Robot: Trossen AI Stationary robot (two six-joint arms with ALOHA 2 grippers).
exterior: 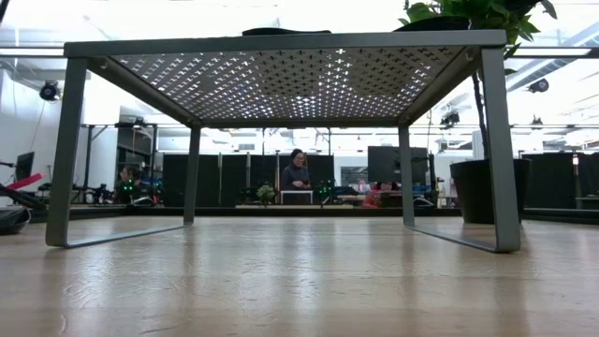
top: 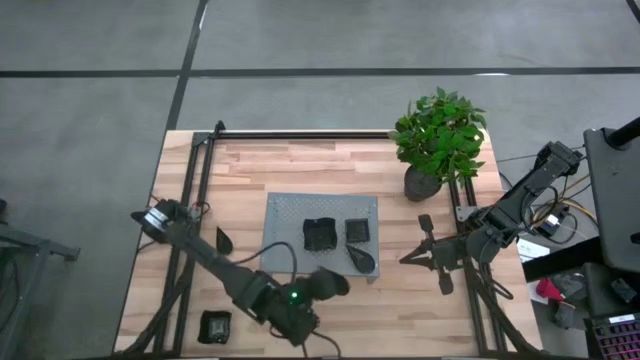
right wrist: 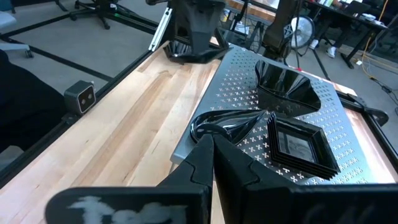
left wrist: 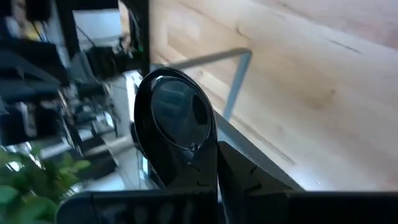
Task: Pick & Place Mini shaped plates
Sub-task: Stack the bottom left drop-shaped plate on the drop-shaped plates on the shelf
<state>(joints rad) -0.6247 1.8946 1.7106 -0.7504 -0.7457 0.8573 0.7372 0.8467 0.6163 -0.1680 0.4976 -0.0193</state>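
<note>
High view: my left gripper sits just off the tray's near edge, clamped on a teardrop plate that I hold by its narrow end. On the tray lie three plates: a wavy one, a square stack beside it, and a teardrop at the near right corner. Two more wait on the table, one teardrop left of the tray and one square dish near the front edge. My right gripper is pinched shut on nothing, parked right of the tray beside the plant. To finish this placement well, I judge I should carry the plate over the teardrop plate at the tray's near right corner, keep it level, lower until it rests on that plate, and only then release. The glossy glaze looks slippery, so a tilted wrist risks a slide. Left wrist view: the plate stands clear of the tray rim.
</note>
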